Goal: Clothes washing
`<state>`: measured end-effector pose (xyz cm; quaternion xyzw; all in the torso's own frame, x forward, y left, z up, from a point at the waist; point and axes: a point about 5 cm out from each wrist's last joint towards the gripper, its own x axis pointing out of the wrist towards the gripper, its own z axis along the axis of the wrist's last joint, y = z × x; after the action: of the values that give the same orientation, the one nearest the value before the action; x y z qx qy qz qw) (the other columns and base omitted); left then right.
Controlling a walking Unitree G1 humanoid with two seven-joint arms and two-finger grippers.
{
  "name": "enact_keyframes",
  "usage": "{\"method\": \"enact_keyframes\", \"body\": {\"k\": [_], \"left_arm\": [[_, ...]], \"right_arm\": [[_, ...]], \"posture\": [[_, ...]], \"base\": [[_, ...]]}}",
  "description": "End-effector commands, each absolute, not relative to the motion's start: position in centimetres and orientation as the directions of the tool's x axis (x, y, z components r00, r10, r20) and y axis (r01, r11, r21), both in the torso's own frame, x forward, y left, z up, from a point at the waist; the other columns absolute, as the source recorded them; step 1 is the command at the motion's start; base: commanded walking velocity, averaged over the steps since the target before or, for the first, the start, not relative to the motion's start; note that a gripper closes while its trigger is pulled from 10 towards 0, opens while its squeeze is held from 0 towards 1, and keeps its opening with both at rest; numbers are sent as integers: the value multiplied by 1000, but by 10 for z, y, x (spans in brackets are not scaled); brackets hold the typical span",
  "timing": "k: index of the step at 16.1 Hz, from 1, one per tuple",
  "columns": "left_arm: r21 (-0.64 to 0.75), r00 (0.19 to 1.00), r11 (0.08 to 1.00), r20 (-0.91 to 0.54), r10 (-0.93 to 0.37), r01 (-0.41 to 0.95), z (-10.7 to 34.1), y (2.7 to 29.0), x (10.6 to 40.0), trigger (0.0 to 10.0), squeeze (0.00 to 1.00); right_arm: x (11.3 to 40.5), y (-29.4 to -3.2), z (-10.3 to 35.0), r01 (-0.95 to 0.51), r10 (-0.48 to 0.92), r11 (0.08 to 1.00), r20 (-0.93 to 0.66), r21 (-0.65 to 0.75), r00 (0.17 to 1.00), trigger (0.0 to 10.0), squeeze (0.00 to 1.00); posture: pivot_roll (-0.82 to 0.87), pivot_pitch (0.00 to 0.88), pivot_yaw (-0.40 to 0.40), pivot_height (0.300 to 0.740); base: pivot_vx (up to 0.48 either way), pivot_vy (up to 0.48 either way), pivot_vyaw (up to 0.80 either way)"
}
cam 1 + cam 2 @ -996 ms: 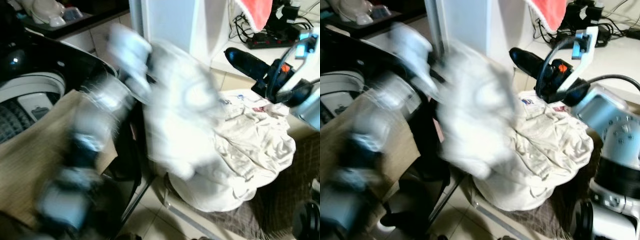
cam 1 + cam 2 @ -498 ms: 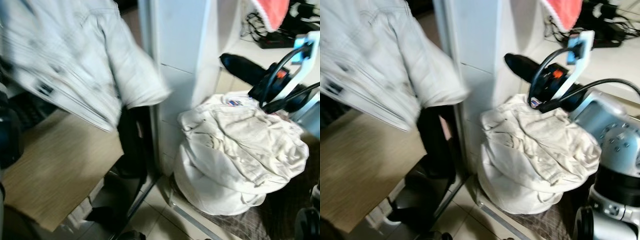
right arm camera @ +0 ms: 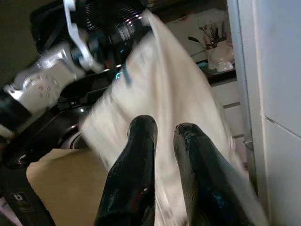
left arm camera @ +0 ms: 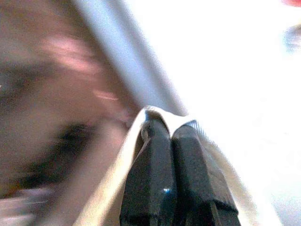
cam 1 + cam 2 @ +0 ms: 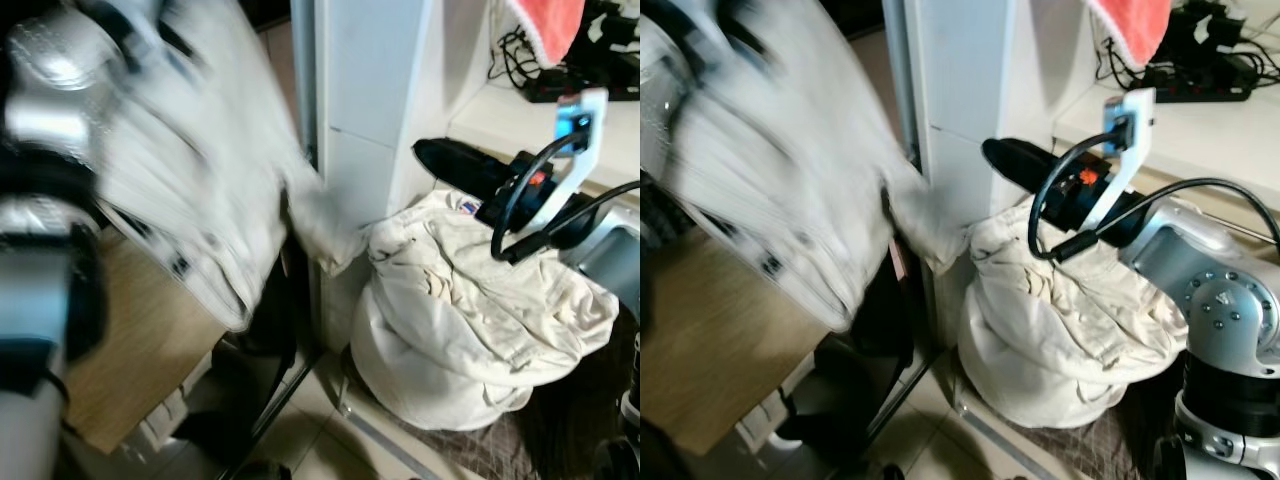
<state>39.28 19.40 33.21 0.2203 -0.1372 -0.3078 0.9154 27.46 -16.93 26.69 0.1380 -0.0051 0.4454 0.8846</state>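
The left gripper [image 4: 170, 128] is clamped on a fold of the pale garment [image 5: 190, 190], which hangs blurred left of the white pillar [image 5: 370, 90]. The right gripper [image 5: 440, 160] hovers over the laundry pile [image 5: 480, 320] with its fingers parted. No writing is readable.

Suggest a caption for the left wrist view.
Left gripper shut on a fold of pale garment, background blurred.

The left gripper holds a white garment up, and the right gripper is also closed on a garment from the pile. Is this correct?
Not quite: the left gripper does pinch the white garment, but the right wrist view shows the right gripper with its fingers apart, holding nothing above the pile.
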Motion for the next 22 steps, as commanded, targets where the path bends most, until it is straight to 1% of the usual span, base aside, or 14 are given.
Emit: {"method": "enact_keyframes", "body": {"k": [1,3,5,6,7,8,9,12,15,17,18,20,21,22], "left_arm": [[480,677,629,94,-730,612,344,185,383,0,0],[458,667,615,64,-742,641,350,191,382,0,0],[498,776,691,55,-628,524,359,213,387,0,0],[607,932,770,133,-338,193,378,246,390,0,0],[685,959,717,269,-90,-125,400,270,384,0,0],[652,798,503,586,139,-567,448,297,357,0,0],[589,693,413,700,169,-695,472,308,338,0,0],[610,685,341,707,173,-716,484,313,328,0,0],[688,731,248,640,237,-682,446,321,349,0,0],[754,784,235,549,289,-614,423,332,355,0,0],[799,829,265,453,327,-540,404,340,359,0,0],[843,911,441,130,390,-309,347,354,367,0,0],[815,921,556,-77,382,-163,315,357,368,0,0],[805,912,580,-135,387,-127,306,358,368,235,0]], "right_arm": [[272,-166,273,-809,802,549,142,209,581,10000,0],[270,-163,273,-820,814,537,133,201,566,10000,0],[269,-161,272,-825,820,528,129,200,557,10000,0],[269,-160,271,-825,822,528,124,199,556,10000,0],[270,-159,271,-825,822,529,122,199,556,10000,0],[270,-160,271,-822,818,534,122,199,562,10000,0],[271,-160,272,-819,816,538,122,199,566,10000,0],[270,-160,271,-819,815,538,123,200,566,10000,0],[270,-158,269,-823,821,533,113,198,560,10000,0],[269,-157,269,-826,826,527,110,198,553,10000,0],[268,-156,268,-829,829,523,107,199,549,10000,0],[266,-153,264,-833,837,515,91,202,540,10000,0],[263,-150,262,-838,844,508,79,201,530,10000,0],[263,-149,261,-840,846,504,76,202,527,10000,0]], "posture": [[-147,0,75,740],[-151,0,73,740],[-149,0,71,740],[-149,0,71,740],[-147,0,70,740],[-147,0,70,740],[-149,0,75,740],[-145,0,75,740],[-147,0,73,740],[-147,0,73,740],[-146,0,70,740],[-152,0,69,740],[-152,0,69,740],[-152,0,66,740]], "base": [[0,0,0],[0,0,0],[0,0,0],[0,0,0],[0,0,0],[0,0,0],[0,0,0],[0,0,0],[0,0,0],[0,0,0],[0,0,0],[0,0,0],[0,0,0],[0,0,0]]}}
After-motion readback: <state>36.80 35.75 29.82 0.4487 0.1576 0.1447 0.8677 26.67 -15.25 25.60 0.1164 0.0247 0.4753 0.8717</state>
